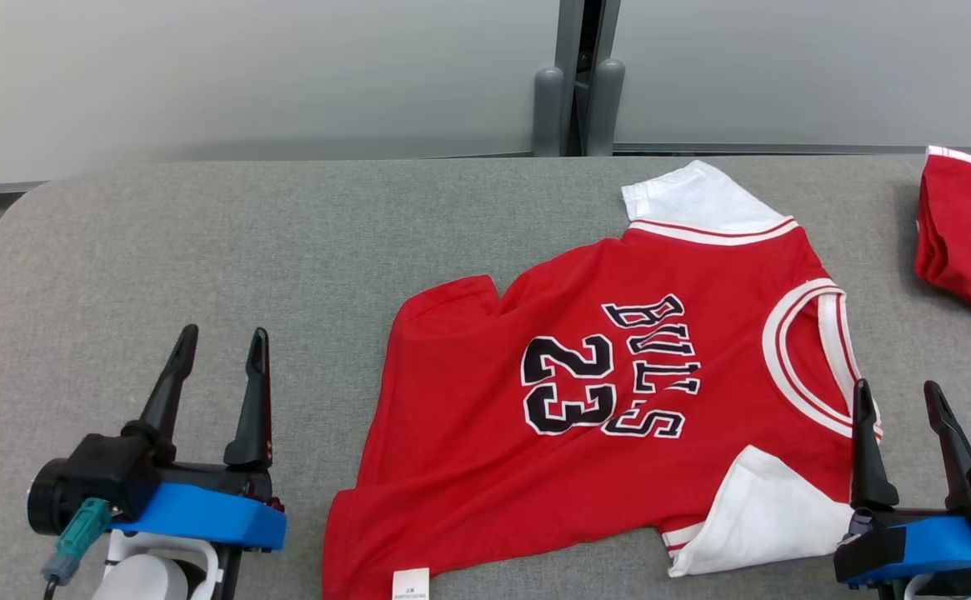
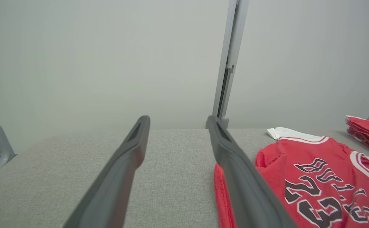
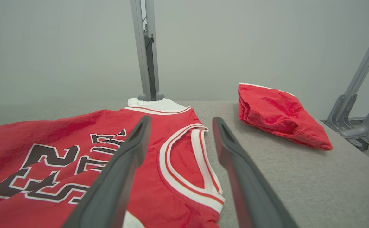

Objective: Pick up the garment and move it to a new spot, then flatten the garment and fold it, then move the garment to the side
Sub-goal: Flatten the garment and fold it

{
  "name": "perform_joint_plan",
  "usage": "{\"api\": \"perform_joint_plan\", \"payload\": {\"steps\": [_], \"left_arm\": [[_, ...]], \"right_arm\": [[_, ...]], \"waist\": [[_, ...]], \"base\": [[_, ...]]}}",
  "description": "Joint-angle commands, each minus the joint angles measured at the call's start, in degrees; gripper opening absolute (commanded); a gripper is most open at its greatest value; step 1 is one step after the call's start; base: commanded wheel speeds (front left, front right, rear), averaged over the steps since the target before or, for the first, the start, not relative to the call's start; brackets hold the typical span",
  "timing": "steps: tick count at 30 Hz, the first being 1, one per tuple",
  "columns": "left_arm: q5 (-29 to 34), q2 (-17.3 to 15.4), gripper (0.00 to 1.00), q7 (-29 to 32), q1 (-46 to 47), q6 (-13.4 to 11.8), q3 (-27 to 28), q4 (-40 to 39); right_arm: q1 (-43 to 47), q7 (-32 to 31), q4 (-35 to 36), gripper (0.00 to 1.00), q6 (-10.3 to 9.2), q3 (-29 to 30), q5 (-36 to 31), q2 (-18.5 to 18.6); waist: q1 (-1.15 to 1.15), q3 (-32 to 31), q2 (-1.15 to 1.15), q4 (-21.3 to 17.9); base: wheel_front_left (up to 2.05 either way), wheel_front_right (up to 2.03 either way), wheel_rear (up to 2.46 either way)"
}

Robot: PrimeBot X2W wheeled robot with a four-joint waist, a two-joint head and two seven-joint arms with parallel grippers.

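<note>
On the grey worktop (image 1: 202,233) the garment (image 1: 468,433), a red jersey with white sleeves and black "BULLS 23" lettering, lies spread out sideways before us. Its white-banded collar (image 1: 810,350) points toward our right and its hem toward our left. A small white label (image 1: 411,583) shows at the near edge of the garment's hem. Our left gripper (image 1: 225,333) stands just left of that hem, apart from the cloth, its jaws wide and holding nothing. Our right gripper (image 1: 895,387) sits at the garment's collar end, jaws likewise wide and empty. One finger crosses the collar trim in the head view while the other stands over bare worktop, and neither touches the cloth. Well apart from the garment, past its collar, a second red cloth (image 1: 968,233) lies folded.
</note>
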State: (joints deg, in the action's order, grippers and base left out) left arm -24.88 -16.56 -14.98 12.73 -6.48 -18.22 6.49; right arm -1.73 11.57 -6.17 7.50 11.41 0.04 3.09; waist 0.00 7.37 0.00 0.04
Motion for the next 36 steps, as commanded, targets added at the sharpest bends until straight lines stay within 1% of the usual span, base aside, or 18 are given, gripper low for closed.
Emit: {"api": "perform_joint_plan", "payload": {"steps": [1,5,8,16,17,22,32,36], "left_arm": [[0.90,0.17,1.00,-0.25,0.10,-0.43,1.16,-0.39],[1.94,0.74,1.00,-0.26,-0.77,0.01,3.29,-0.88],[2.67,1.37,1.00,-0.26,-1.13,0.51,4.33,-1.12],[4.59,3.42,1.00,-0.27,-1.61,2.01,5.85,-1.12],[4.59,3.42,1.00,-0.27,-1.61,2.01,5.85,-1.12],[5.53,4.50,1.00,-0.26,-1.47,3.03,6.87,-0.62],[7.22,6.25,1.00,-0.27,-0.32,4.98,8.55,0.11],[7.91,6.84,1.00,-0.28,-0.19,5.58,9.33,0.31]], "right_arm": [[0.87,-0.31,-0.25,1.00,-0.02,0.42,-0.23,-0.07],[0.43,-0.85,-0.42,1.00,-0.02,0.77,-0.48,0.51],[-0.94,-1.60,-0.35,1.00,-0.02,0.87,-0.78,1.62],[-3.70,-8.66,-2.76,1.00,-0.02,0.99,-0.01,5.67],[-3.70,-8.66,-2.76,1.00,-0.02,0.99,-0.01,5.67],[-3.80,-11.24,-6.84,1.00,-0.02,0.27,0.57,7.51],[-4.84,-14.47,-16.66,1.00,-0.03,-2.08,3.09,8.83],[-5.53,-15.60,-19.09,1.00,-0.02,-3.49,4.08,9.04]], "waist": [[0.00,0.10,0.00,-0.42],[0.00,0.36,0.00,-0.92],[0.00,0.62,0.00,-0.97],[0.00,1.87,0.00,-0.17],[0.00,1.87,0.00,-0.17],[0.00,2.74,0.00,0.32],[0.00,4.32,0.00,1.39],[0.00,4.64,0.00,1.48]], "base": [[0.00,0.00,0.00],[0.00,0.00,0.00],[0.00,0.00,0.00],[0.00,0.00,0.00],[0.00,0.00,0.00],[0.00,0.00,0.00],[0.00,0.00,0.00],[0.00,0.00,0.00]]}}
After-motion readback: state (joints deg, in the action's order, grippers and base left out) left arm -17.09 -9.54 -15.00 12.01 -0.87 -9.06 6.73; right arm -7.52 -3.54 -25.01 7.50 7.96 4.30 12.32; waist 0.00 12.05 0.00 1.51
